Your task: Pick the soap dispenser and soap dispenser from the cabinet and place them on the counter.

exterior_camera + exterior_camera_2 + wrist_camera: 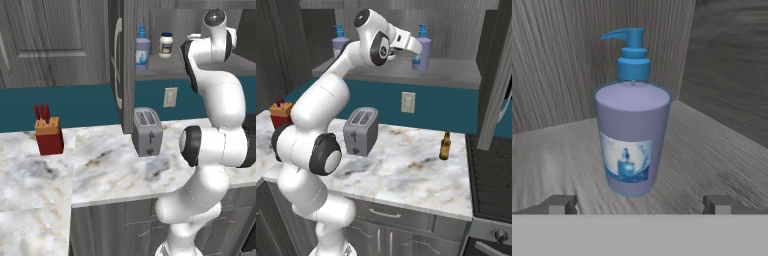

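Two lavender soap dispensers with blue pumps stand on the shelf of the open cabinet [456,75]. One soap dispenser [424,49] is upright right in front of my gripper [416,56]. In the hand view this dispenser [632,135] stands centred just beyond my gripper [640,205], whose fingertips [562,204] are spread wide to either side with nothing between them. The other soap dispenser [340,44] stands further left on the shelf, seen as the dispenser [142,50] beside the cabinet door [122,65]. The marbled counter [406,170] lies below.
A small white jar [166,45] stands on the shelf. On the counter [110,170] are a grey toaster [147,131] and a red knife block [48,132]. A brown bottle [445,145] stands near the stove [491,170]. The cabinet's side wall [732,65] is close to the right.
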